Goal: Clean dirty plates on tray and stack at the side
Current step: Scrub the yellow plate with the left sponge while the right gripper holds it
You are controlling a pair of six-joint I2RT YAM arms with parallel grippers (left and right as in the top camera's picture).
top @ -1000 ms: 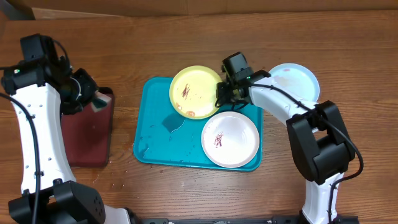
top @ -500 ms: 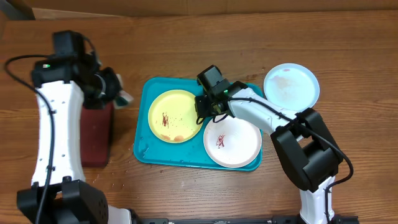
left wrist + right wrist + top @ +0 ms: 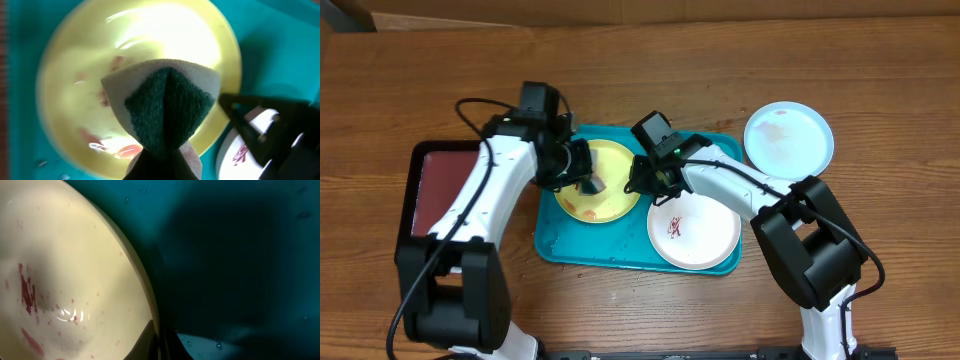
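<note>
While the left claw [image 3: 583, 181], clamped on a sponge [image 3: 165, 105], hangs over the lime-green plate [image 3: 611, 163] in the tray [image 3: 620, 252], the right claw [image 3: 638, 186] pinches that plate's rim, with the white plate [image 3: 705, 235] just beside it.

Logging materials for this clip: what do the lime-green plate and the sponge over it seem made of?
The lime-green plate: probably glossy plastic, judging by bright glare streaks. The sponge: seemingly soft pale foam with a coarse dark-green scouring face, fibrous-looking.
</note>
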